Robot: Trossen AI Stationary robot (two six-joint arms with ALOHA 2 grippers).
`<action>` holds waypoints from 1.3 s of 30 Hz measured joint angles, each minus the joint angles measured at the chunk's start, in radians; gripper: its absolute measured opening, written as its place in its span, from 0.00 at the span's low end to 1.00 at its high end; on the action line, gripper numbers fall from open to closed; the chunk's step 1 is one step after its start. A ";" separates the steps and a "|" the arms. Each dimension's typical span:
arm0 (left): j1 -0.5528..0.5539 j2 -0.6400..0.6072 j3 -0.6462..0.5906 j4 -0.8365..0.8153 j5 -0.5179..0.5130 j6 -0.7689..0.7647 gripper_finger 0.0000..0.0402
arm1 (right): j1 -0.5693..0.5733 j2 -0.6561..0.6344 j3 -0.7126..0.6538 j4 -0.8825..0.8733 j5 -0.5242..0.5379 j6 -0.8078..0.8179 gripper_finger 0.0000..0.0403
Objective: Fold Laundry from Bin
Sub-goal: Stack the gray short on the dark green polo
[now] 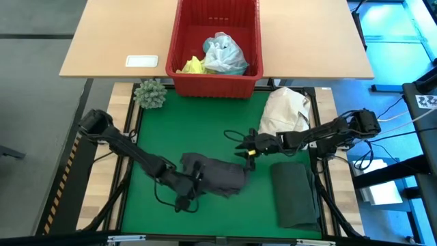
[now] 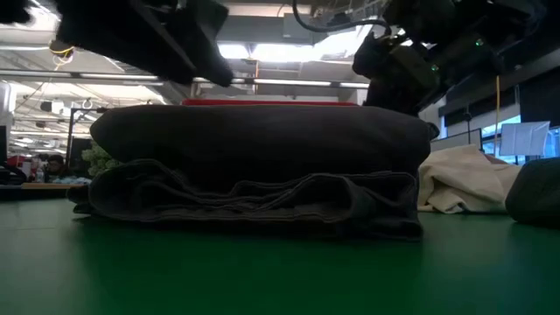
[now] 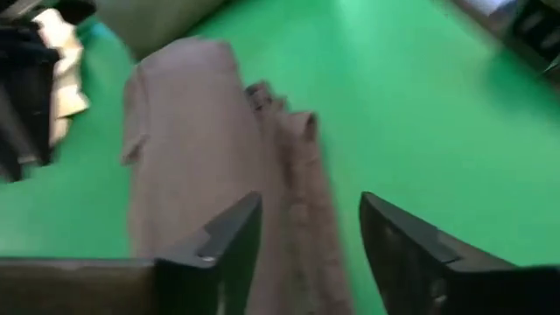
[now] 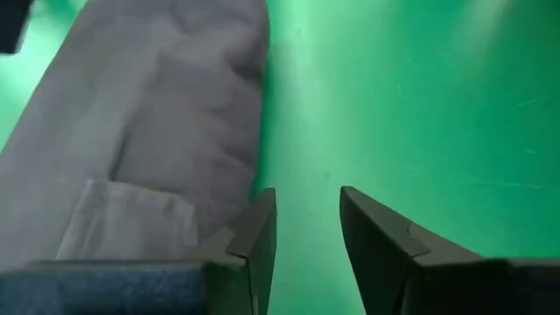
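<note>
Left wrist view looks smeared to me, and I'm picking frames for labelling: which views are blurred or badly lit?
Left wrist view: motion-blurred, grey garment streaked. Right wrist view: sharp. Low view: backlit by ceiling lights, so the garment and arms are dark. High view: evenly lit, red bin clear.

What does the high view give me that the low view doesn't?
High only: the red bin holding yellow and turquoise laundry, the folded dark green garment, and both open pincers, left and right, at the grey garment's ends. Low only: the grey garment's stacked fold edges. Both: the grey garment and cream bundle.
</note>
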 joint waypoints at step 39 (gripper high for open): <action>-0.077 0.362 0.272 -0.517 -0.274 0.057 0.72 | 0.084 0.298 0.136 0.132 -0.358 0.006 0.32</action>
